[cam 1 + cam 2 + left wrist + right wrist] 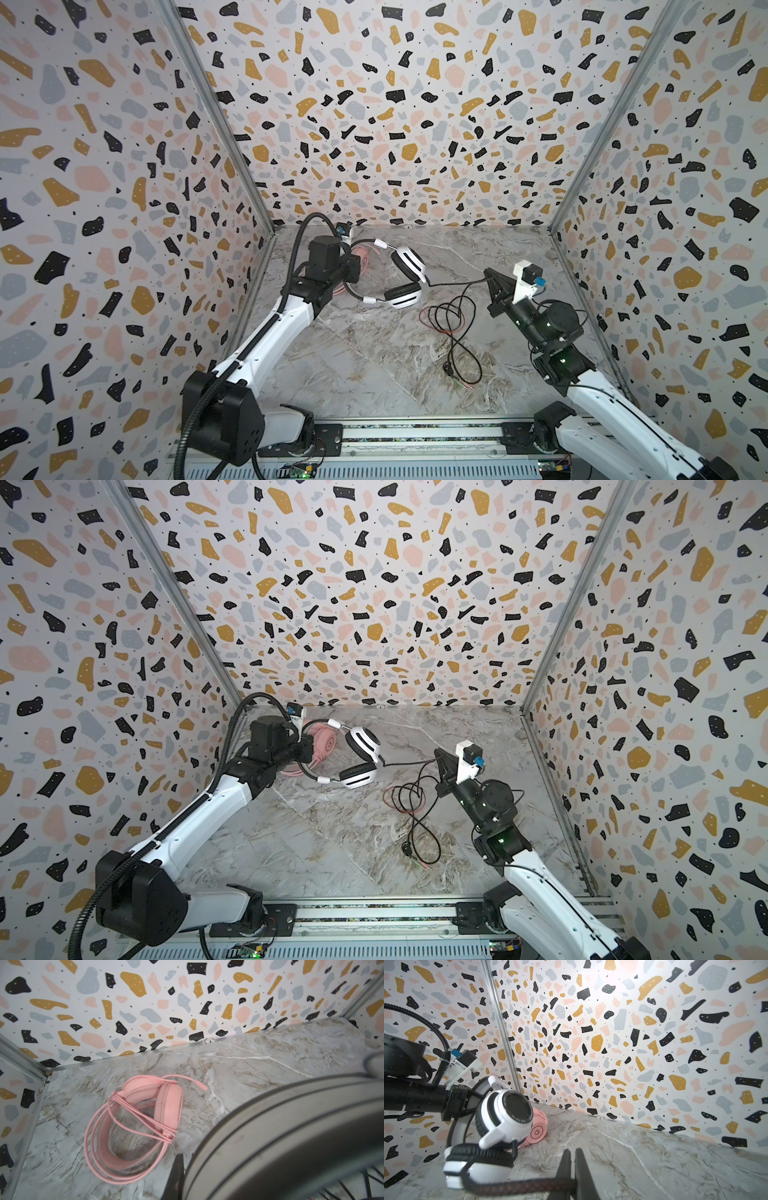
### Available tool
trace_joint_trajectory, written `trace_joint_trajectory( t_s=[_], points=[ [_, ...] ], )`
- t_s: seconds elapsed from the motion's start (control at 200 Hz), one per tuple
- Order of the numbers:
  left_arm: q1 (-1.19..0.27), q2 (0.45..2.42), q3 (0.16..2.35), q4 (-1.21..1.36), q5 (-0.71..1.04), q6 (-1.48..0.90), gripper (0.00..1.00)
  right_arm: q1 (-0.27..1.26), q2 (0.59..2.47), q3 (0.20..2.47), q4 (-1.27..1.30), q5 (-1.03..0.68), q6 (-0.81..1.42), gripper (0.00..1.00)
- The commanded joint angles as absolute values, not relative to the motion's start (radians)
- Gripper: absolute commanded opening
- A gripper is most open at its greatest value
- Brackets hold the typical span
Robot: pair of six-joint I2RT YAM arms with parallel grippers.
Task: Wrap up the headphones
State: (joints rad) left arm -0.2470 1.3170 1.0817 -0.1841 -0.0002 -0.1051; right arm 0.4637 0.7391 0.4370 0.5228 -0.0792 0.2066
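Pink headset [168, 1105] sits wrapped in its own cord at the far-left corner of the marble tabletop [374, 365], right by the left gripper [472, 1098], which is clamped on the thin band of the white-and-black headset [409, 266]. Just right of its ear cups, the right gripper [487, 274] is pinched tight on the black cable [455, 284], with the slack looping on the marble toward the front.

Pink headphones [168, 1105]: pink all over, cord included.
White-and-black headphones [409, 262]: white cups with black stripes, black cushions, thin black band.
Cable [519, 1186]: black braid flecked with red.
Counter [374, 374]: grey marble pattern with brown and white veins.
Walls [415, 104]: white terrazzo print with black, mustard, pink and grey-blue blotches.
Arms [270, 340]: white shells, black joints.
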Motion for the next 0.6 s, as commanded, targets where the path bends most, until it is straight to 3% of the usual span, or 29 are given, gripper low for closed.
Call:
trace_joint_trajectory(
  t_s=[0.0, 0.15, 0.31, 0.37, 0.461, 0.596],
  points=[
    [-0.183, 1.276, 1.108, -0.04, 0.104, -0.23, 0.0, 0.461, 0.698, 0.356, 0.401, -0.044, 0.253, 0.05],
    [-0.162, 1.265, 1.096, -0.003, 0.15, -0.254, 0.0, 0.462, 0.682, 0.291, 0.389, -0.098, 0.318, 0.09],
    [-0.162, 1.259, 1.089, 0.04, 0.222, -0.281, 0.0, 0.507, 0.798, 0.314, 0.412, -0.163, 0.317, 0.17],
    [-0.162, 1.253, 1.078, 0.05, 0.224, -0.284, 0.0, 0.526, 0.849, 0.337, 0.412, -0.175, 0.308, 0.26],
    [-0.161, 1.252, 1.083, 0.046, 0.234, -0.283, 0.0, 0.56, 0.915, 0.384, 0.404, -0.192, 0.293, 0.5],
    [-0.162, 1.248, 1.078, 0.062, 0.263, -0.292, 0.0, 0.605, 1.001, 0.414, 0.437, -0.195, 0.287, 0.56]
  ],
)
